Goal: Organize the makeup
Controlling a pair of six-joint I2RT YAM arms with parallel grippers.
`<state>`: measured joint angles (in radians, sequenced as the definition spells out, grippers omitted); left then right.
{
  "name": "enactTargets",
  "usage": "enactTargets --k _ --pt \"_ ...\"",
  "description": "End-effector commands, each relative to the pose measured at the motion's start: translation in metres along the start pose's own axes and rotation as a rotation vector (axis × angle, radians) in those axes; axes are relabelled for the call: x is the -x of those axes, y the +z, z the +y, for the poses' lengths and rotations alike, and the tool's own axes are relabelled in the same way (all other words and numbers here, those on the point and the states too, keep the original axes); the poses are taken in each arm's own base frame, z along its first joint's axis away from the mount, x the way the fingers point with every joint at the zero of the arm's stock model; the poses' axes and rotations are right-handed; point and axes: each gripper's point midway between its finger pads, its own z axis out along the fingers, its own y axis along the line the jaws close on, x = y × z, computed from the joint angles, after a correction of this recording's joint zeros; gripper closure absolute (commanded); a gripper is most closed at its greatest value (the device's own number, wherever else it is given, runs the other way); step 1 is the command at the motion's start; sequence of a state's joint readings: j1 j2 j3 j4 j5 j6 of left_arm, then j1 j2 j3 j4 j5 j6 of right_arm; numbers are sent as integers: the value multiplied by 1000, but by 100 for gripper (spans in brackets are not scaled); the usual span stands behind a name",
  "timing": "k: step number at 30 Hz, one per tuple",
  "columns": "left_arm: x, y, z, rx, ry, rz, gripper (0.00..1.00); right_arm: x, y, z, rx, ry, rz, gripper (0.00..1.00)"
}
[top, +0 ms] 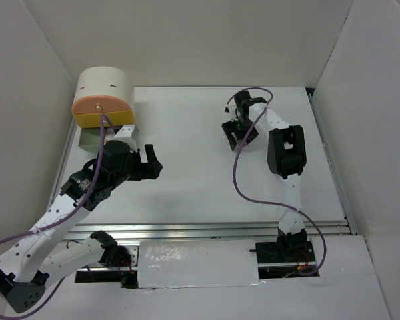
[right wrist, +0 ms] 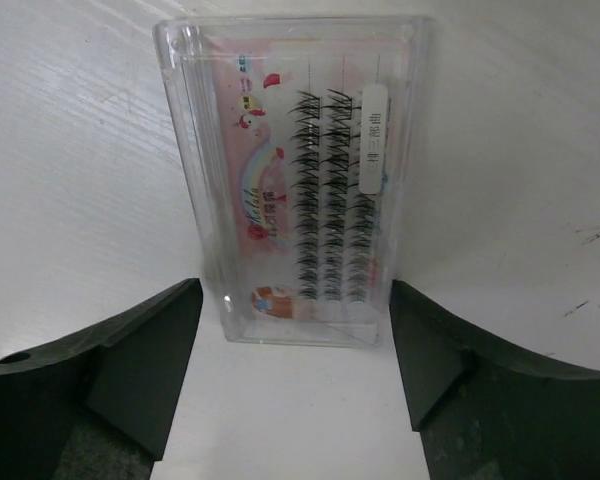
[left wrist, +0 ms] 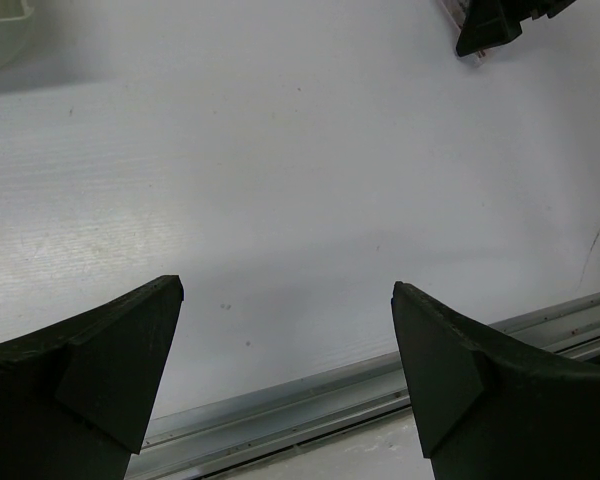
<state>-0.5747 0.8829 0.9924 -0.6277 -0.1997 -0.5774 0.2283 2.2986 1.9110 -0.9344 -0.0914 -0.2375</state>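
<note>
A clear plastic case of black false lashes [right wrist: 295, 190] with a pink printed card lies flat on the white table; it is the only makeup in view outside the open drawer. My right gripper [right wrist: 295, 300] is open and straddles the case's near end, one finger on each side, the right finger almost at its edge. Seen from above, the right gripper [top: 240, 133] points down at the table's far middle and hides the case. My left gripper [top: 150, 163] hangs open over bare table at the left, with nothing between its fingers [left wrist: 130, 350].
A rounded cream, pink and yellow drawer box [top: 103, 100] stands at the far left, with a grey open drawer [top: 90, 141] below it. A metal rail [left wrist: 310, 400] runs along the table's near edge. White walls enclose the table on three sides.
</note>
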Motion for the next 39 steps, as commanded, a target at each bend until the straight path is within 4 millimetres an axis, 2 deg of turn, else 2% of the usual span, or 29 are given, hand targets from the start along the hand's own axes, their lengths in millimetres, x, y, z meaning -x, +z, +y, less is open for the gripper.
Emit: enactTargets --k 1,3,4,8,10,16,17,19,20,22,23,24,25,26,27,30,33,34,38,39 --pt "11 -6 -6 -33 14 -45 1 11 -12 -2 2 -12 -11 18" --pt "12 -6 -6 -32 14 -50 1 14 -11 -3 -6 -7 -14 28" --pt "13 -6 -7 -33 14 -51 1 16 -11 -5 -17 0 -23 38" --pt "15 -6 -3 -9 6 -61 1 19 -12 -5 -46 -5 -41 50" --pt "17 -7 -2 0 -8 -71 1 21 -15 2 -28 -13 -63 56" --pt "22 -5 7 52 -74 -116 1 34 -41 26 53 -17 -182 58" --pt "24 -4 8 62 -87 -122 1 38 -55 31 61 -25 -217 57" --pt "30 -3 8 74 -138 -146 1 33 -60 44 87 -30 -226 58" --pt "34 -1 7 77 -164 -159 1 35 -69 58 108 -59 -244 58" --pt "41 1 1 63 -231 -176 1 29 -72 75 124 -87 -242 58" --pt "49 3 -4 48 -254 -191 1 29 -82 94 142 -126 -259 59" --pt "53 4 -8 40 -295 -200 1 22 -80 106 157 -139 -247 59" --pt "57 5 -11 32 -316 -205 1 23 -85 119 172 -169 -268 59" --pt "63 8 -16 18 -350 -215 1 24 -103 132 198 -196 -311 59" --pt "66 9 -19 12 -365 -217 0 13 -102 154 237 -233 -303 59" --pt "76 13 -27 -21 -420 -225 0 0 -131 201 331 -328 -355 58" --pt "80 20 -35 -65 -444 -211 2 -10 -162 231 404 -408 -411 58" --pt "78 24 -37 -83 -449 -184 2 -17 -178 248 469 -449 -438 58" --pt "72 36 -42 -128 -454 -133 5 -29 -207 279 547 -540 -484 58" --pt "69 36 -49 -169 -453 -107 5 -31 -210 283 553 -555 -491 57"
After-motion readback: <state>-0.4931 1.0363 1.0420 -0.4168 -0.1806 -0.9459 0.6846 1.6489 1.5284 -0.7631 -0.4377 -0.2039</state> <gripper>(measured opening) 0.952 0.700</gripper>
